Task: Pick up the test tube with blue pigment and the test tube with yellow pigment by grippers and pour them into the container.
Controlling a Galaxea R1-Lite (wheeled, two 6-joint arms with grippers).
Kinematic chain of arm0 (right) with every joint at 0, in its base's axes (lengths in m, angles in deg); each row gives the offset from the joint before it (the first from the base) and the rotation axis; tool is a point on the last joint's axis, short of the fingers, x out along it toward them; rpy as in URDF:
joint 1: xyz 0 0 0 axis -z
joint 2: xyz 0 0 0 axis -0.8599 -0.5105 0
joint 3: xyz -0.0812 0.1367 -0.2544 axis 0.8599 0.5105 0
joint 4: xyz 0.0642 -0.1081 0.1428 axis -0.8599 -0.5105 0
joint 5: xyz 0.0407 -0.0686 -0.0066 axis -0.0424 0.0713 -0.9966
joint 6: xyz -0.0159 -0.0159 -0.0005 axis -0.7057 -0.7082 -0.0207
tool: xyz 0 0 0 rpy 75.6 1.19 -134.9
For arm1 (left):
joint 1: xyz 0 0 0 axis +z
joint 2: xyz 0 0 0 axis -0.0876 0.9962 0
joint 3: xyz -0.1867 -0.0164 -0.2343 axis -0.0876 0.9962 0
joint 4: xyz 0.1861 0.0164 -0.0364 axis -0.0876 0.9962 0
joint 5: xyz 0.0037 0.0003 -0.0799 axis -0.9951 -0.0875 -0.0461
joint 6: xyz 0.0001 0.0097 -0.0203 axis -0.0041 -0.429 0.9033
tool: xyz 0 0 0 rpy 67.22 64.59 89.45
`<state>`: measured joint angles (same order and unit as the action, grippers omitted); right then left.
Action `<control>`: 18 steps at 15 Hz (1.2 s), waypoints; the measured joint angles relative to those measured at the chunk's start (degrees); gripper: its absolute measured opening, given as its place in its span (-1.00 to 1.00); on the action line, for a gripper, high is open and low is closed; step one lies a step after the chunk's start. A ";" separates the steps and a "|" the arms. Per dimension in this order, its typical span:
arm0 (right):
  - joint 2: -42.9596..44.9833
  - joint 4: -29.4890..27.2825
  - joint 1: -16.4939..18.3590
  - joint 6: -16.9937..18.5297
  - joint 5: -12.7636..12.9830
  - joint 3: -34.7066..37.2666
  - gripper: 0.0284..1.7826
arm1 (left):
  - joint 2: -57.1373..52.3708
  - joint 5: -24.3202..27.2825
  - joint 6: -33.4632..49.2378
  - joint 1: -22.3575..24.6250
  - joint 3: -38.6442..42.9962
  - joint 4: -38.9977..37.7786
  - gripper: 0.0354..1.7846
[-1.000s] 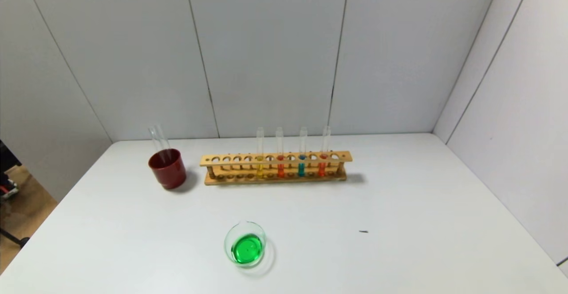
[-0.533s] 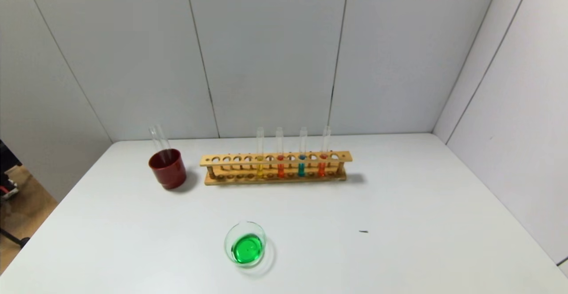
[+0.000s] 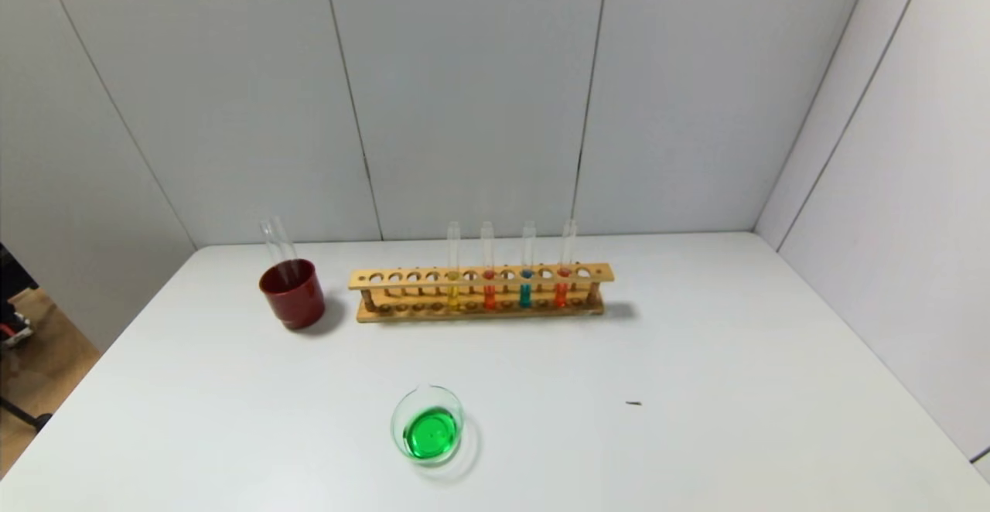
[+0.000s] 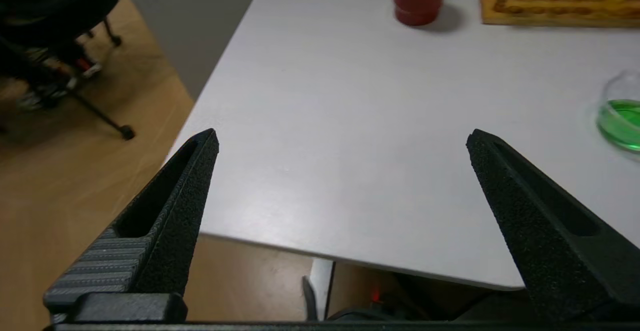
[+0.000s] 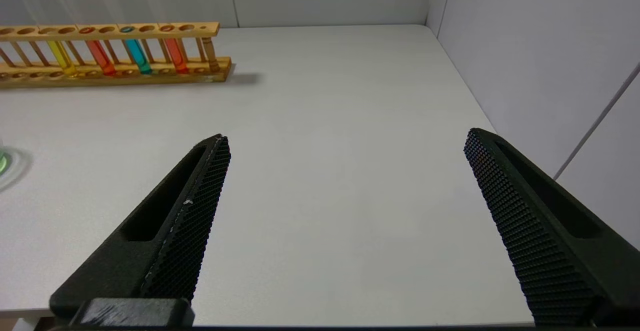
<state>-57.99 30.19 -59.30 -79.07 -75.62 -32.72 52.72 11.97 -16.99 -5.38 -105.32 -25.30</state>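
White bench (image 3: pixel 696 357), rack (image 3: pixel 479 292) at frame centre, holding blue tube (image 3: pixel 526 293) and yellow tube (image 3: pixel 452 295) upright. Beaker (image 3: pixel 427 424) lower centre, already green. Left claw (image 4: pixel 342 138) and right claw (image 5: pixel 345 138) wide, unloaded, left moving, right still.

I'm looking at a lab bench setup, wooden test-tube rack (image 3: pixel 481 293) holding coloured liquids, glass beaker (image 3: pixel 427 424) of green fluid, white table (image 3: pixel 696 357), grey panel walls (image 3: pixel 464 94).

Left gripper (image 4: pixel 342 138) and right gripper (image 5: pixel 345 141), each seen only from its own wrist camera, with black textured fingers (image 5: pixel 190 211) spread wide apart, holding nothing, and neither arm visible from the head camera.
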 joint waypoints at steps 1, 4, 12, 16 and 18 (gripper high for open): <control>0.00 0.00 0.00 -0.02 0.02 0.00 0.92 | -0.61 3.36 -0.28 0.00 3.33 -3.67 0.95; 0.00 0.00 0.00 0.00 0.00 0.00 0.92 | -1.33 10.97 -1.57 0.00 13.01 -16.21 0.95; 0.00 0.00 0.00 0.00 0.00 0.00 0.92 | -1.49 13.93 -1.96 0.02 18.86 -25.47 0.95; 0.00 0.02 0.00 -0.30 -0.02 0.00 0.92 | -1.49 13.82 -1.82 0.00 19.04 -25.92 0.95; 0.00 0.02 0.00 -0.24 0.00 0.00 0.92 | -1.49 13.82 -1.79 0.00 19.07 -25.94 0.95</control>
<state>-57.99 30.21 -59.30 -79.31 -75.62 -32.72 51.23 25.79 -18.78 -5.38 -86.26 -51.24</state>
